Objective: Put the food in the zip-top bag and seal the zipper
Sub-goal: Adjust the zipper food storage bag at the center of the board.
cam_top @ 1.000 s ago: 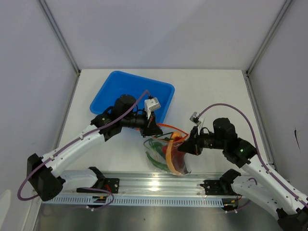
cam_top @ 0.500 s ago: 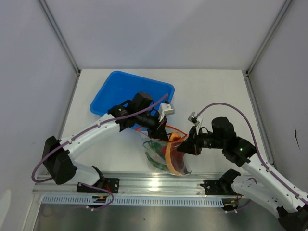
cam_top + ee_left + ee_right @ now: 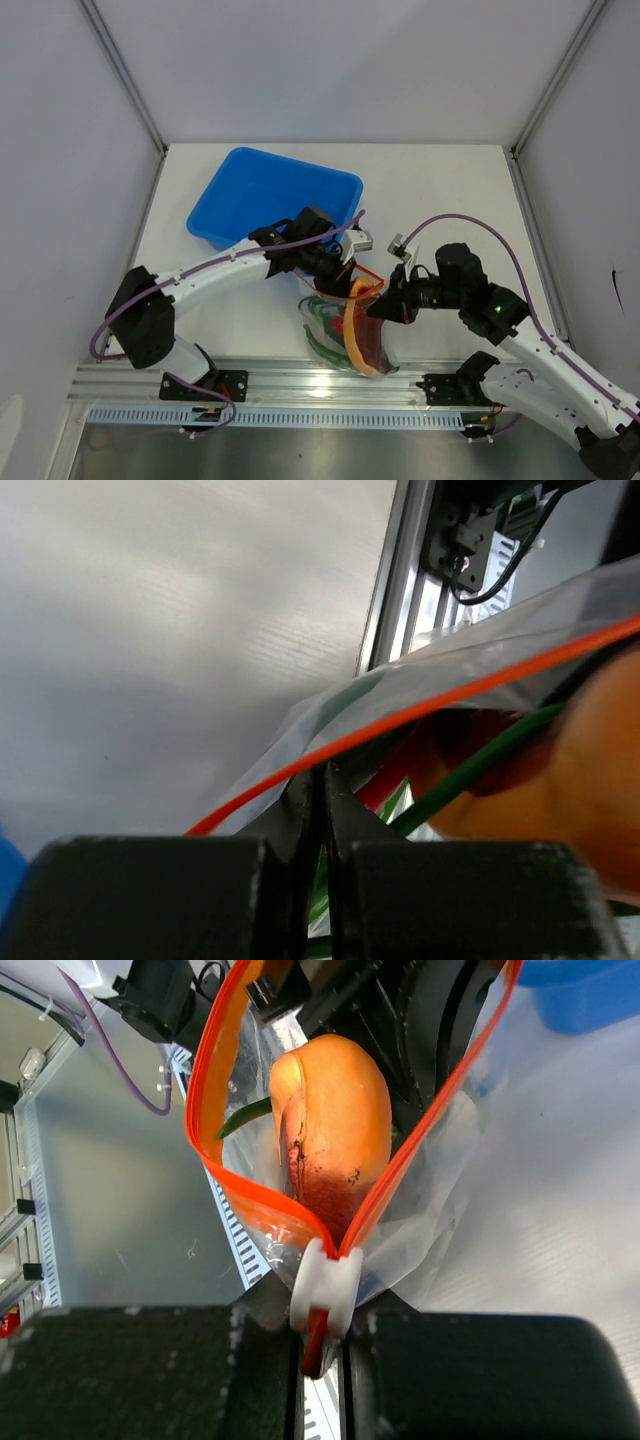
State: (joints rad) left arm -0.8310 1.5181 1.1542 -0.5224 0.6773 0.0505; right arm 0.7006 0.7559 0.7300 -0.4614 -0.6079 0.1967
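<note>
**Top view.** Since a second ago the left arm has swung right, away from the blue tray [image 3: 270, 190]. The left claw [image 3: 345, 275] has come in from the tray's near right corner into the open mouth of the zip-top bag [image 3: 335, 335]. The right arm has barely moved. The right claw [image 3: 378, 308] still sits at the right end of the bag's mouth. The bag hangs from the right claw, its bottom over the table's front edge, a little taller than before. Its zipper [image 3: 368, 283] runs across the top. Green pods [image 3: 320, 318] and the orange slice [image 3: 362, 340] show through the plastic.

**Left wrist view.** The left claw [image 3: 322, 780] is clenched, fingers pressed together with only a hairline between them. Their tips reach into the bag past the zipper [image 3: 450, 695], which crosses the view as a thin orange-red line along the bag [image 3: 520, 610]. Whether film is pinched between the tips I cannot tell. The orange slice [image 3: 590, 770] and a green stem [image 3: 480, 765] lie inside, to the right.

**Right wrist view.** The right claw [image 3: 322, 1310] is clamped on the white tip of the zipper [image 3: 325, 1280]. From there the strip's two sides spread apart, so the mouth gapes. The orange slice [image 3: 330, 1120] stands in the opening, with a green pod [image 3: 245, 1115] at its left. A corner of the blue tray [image 3: 590, 990] shows at the upper right.
</note>
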